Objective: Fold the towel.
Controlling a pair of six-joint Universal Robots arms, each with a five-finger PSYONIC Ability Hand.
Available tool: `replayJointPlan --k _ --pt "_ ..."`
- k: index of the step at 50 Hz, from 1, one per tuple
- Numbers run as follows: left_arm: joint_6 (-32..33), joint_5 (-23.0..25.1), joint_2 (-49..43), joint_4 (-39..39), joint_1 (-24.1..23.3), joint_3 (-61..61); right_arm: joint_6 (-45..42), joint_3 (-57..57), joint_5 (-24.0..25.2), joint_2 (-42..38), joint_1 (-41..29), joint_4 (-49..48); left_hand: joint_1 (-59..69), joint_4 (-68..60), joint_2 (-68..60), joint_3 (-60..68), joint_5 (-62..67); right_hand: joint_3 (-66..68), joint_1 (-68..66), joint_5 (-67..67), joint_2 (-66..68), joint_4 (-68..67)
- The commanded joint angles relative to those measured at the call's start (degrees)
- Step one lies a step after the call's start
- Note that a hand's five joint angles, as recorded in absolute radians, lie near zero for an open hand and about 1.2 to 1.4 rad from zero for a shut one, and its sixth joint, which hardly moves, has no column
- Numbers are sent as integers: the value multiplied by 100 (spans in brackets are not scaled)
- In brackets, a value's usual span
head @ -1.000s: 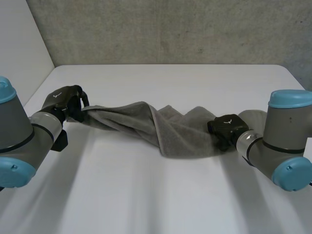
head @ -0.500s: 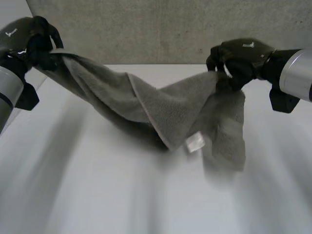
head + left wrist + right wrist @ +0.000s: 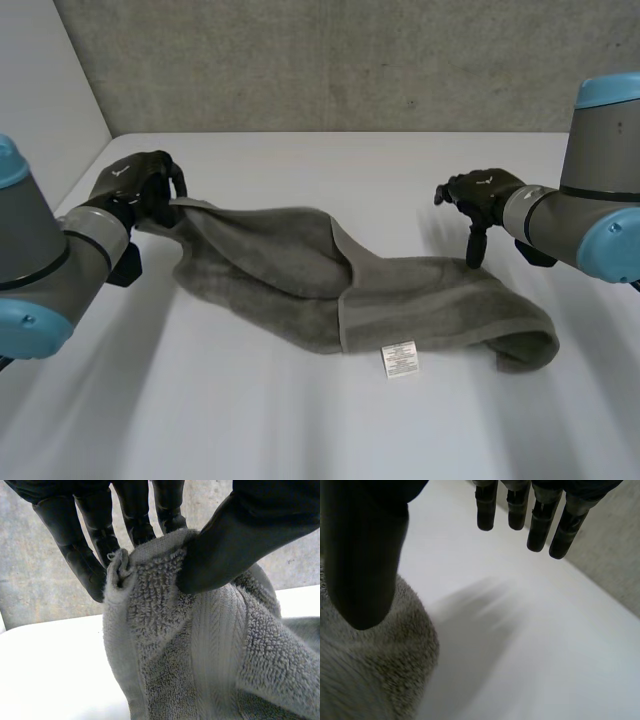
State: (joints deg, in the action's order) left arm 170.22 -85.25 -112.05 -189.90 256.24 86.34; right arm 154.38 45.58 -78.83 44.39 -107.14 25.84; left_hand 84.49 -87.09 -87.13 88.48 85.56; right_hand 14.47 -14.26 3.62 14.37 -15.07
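White desk (image 3: pixel 300 430) is carrying the grey towel (image 3: pixel 280 255), which is lying rumpled across its middle. My left hand (image 3: pixel 135 188) is pinching its left corner. My right hand (image 3: pixel 482 192) is hovering open and empty over its right part. I am judging this the spreading step; next I am needing a grasp on the right corner.

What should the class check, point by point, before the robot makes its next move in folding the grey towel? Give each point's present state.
1. Left hand grips the towel: ok; its fingers and thumb pinch one end.
2. Right hand grips the towel: not ok; its fingers are straight and hold nothing, above the other end.
3. Towel spread flat: not ok; it lies doubled over and creased, with the label showing.
4. Towel inside the edges of the table: ok.
5. The pinched part is a true corner: cannot tell.
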Motion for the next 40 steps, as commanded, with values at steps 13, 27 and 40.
replayJointPlan --k 13,27,40 --pt "-15 -53 -142 -12 40 -223 1297 3624 87 2258 -1406 -2303 -449 709 713 -848 -1556 -447 426 -362 -437 507" --pt "-15 -53 -142 -12 40 -188 656 3668 -491 976 -2241 -2900 -449 709 713 -848 -1556 1863 -1884 1949 1873 -1803" --pt "-15 -44 -151 -21 31 -188 -4 3783 -994 861 -2232 -3481 -449 709 713 -848 -1556 4203 -4225 4289 4214 -4144"
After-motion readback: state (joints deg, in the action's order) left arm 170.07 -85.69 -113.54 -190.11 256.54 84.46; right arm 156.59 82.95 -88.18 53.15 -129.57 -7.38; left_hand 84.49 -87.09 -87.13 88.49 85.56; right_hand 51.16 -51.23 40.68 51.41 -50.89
